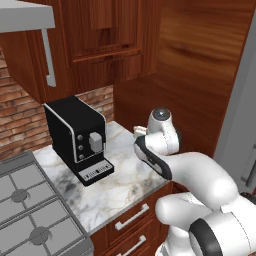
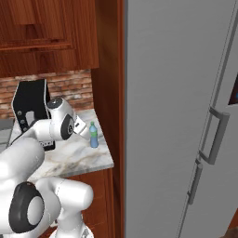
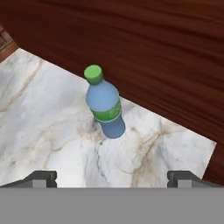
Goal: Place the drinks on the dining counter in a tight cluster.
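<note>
Gripper: two-finger gripper point(image 3: 112, 177) spread wide, released, holding nothing; dark fingertips point(image 3: 41, 177) at 7 and 5 o'clock in the hand view.
Bottle: small blue plastic bottle with green cap and green label band point(image 3: 104, 104), upright, apart from the fingertips, toward 12 o'clock from the gripper.
Bottle location: on the white-grey veined marble worktop point(image 2: 69, 158), near its right corner, just beside the reddish wood side panel point(image 3: 144, 48).
Coffee machine: black box-shaped coffee machine point(image 1: 77, 137), farther back on the worktop, at 9 o'clock from the arm in the left base view.
Backdrop: red brick wall point(image 1: 20, 117) behind the machine.
</note>
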Robot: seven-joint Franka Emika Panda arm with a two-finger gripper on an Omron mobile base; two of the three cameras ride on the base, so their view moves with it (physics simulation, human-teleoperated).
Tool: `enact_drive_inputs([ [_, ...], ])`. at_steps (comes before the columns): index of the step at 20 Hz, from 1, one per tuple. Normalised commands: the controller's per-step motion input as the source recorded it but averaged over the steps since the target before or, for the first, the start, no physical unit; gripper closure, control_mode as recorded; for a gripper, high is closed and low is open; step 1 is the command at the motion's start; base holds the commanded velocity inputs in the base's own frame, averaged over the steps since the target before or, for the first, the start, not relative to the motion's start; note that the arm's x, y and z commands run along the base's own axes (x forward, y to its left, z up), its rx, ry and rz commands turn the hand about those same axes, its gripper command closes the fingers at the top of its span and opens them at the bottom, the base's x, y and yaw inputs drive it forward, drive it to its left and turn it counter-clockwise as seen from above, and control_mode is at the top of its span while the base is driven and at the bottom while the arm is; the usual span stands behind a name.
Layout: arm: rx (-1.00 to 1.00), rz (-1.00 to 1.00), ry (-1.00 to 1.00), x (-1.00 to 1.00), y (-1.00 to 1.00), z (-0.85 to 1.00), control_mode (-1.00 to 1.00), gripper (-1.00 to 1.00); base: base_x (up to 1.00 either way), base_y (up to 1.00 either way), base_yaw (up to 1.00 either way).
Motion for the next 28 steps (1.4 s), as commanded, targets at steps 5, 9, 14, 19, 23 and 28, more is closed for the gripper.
enact_drive_inputs([
  [5, 0.00, 0.00, 0.05, 0.53, 0.00, 0.00, -1.00, -1.00, 0.00, 0.00, 0.00],
  [9, 0.00, 0.00, 0.06, 0.56, 0.00, 0.00, -1.00, -1.00, 0.00, 0.00, 0.00],
  [14, 0.00, 0.00, 0.00, 0.08, 0.01, -0.13, -1.00, -1.00, 0.00, 0.00, 0.00],
  [19, 0.00, 0.00, 0.04, -0.03, 0.00, -0.23, -1.00, -1.00, 0.00, 0.00, 0.00],
  [23, 0.00, 0.00, 0.02, 0.11, 0.00, -0.31, -1.00, -1.00, 0.00, 0.00, 0.00],
  [28, 0.00, 0.00, 0.05, 0.07, -0.07, -0.12, -1.00, -1.00, 0.00, 0.00, 0.00],
])
